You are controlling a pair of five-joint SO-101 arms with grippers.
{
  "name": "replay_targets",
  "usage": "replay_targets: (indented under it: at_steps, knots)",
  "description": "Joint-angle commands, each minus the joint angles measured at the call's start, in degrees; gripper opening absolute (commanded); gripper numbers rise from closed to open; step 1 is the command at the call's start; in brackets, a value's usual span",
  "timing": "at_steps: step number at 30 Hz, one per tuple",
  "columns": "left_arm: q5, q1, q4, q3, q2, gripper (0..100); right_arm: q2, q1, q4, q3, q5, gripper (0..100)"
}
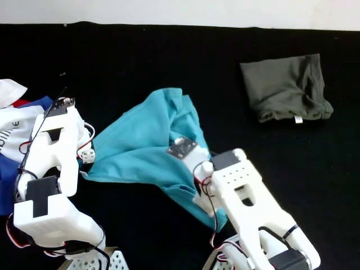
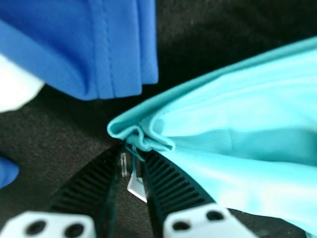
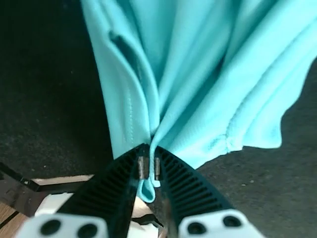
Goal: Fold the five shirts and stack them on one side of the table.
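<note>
A teal shirt (image 1: 147, 140) lies stretched across the middle of the black table. My left gripper (image 2: 132, 158) is shut on a bunched corner of the teal shirt (image 2: 237, 129) at its left end, where a small white tag (image 2: 135, 185) hangs between the fingers. In the high view that gripper (image 1: 85, 163) sits at the shirt's left tip. My right gripper (image 3: 148, 166) is shut on a fold of the teal shirt (image 3: 198, 74); seen from above, that gripper (image 1: 203, 198) holds the shirt's lower right edge. A folded dark olive shirt (image 1: 286, 87) rests at the far right.
A pile of blue, white and red shirts (image 1: 17, 129) lies at the left edge, partly under the left arm. A blue shirt (image 2: 94, 44) lies close to the left gripper. The table's far edge meets a white wall (image 1: 180, 12).
</note>
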Motion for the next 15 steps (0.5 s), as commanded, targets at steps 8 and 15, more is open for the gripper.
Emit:
replay_targets:
  at_steps: [8,15]
  knots:
    - [-0.62,-0.31,-0.7,0.75,0.48,1,-4.44,2.42,-0.57,-11.12,-5.71,21.2]
    - [-0.62,-0.31,-0.7,0.84,0.48,1,3.65,8.84,-15.34,-1.8,-5.63,24.5]
